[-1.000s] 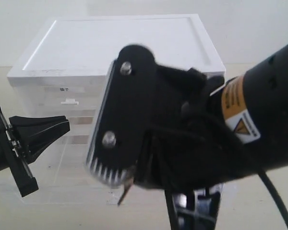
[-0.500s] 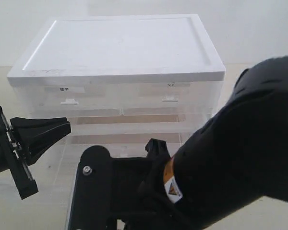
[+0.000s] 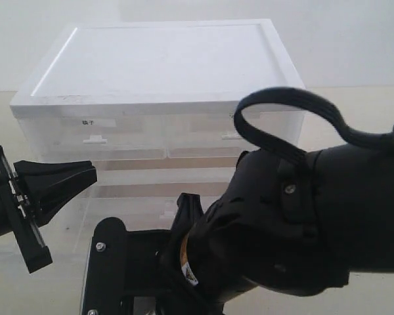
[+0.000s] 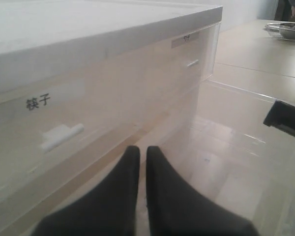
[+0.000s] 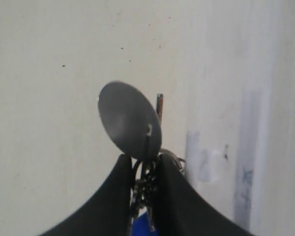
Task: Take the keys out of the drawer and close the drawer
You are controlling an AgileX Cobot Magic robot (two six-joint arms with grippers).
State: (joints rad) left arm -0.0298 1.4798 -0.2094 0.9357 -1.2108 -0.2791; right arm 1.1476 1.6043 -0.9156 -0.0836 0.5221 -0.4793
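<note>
At six o'clock from the cabinet (image 3: 164, 59), right claw (image 5: 143, 169) pinches keys (image 5: 130, 123); drawer (image 3: 138, 197) not yet closed; left claw (image 4: 142, 155) pressed together.

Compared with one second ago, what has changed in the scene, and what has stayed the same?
The right arm swung down in front of the drawer unit. The right gripper, high a second ago, now sits low at the exterior view's bottom edge, shut on the keys. The left gripper and the drawer unit stayed where they were.
</note>
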